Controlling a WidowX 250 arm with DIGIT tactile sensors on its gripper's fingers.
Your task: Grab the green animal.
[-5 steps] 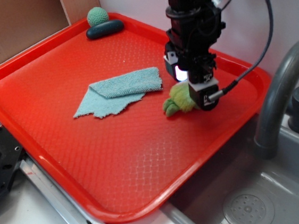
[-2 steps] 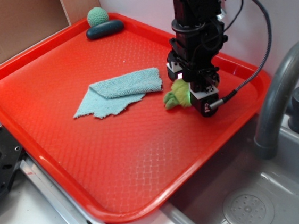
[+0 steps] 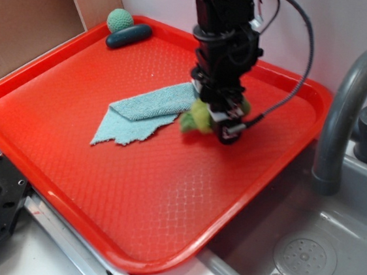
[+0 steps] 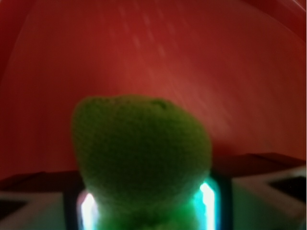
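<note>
Since a moment ago the gripper (image 3: 219,118) has swung left with the green animal (image 3: 195,117) pinched between its fingers, beside the cloth (image 3: 148,111) — up close the toy (image 4: 141,153) looks soft, light, gripped mid-body.

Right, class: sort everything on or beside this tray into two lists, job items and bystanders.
Job:
green animal
end effector, closed around it

Bystanders:
light-teal cloth
knitted teal ball
dark oblong object
red tray
faucet
sink
</note>
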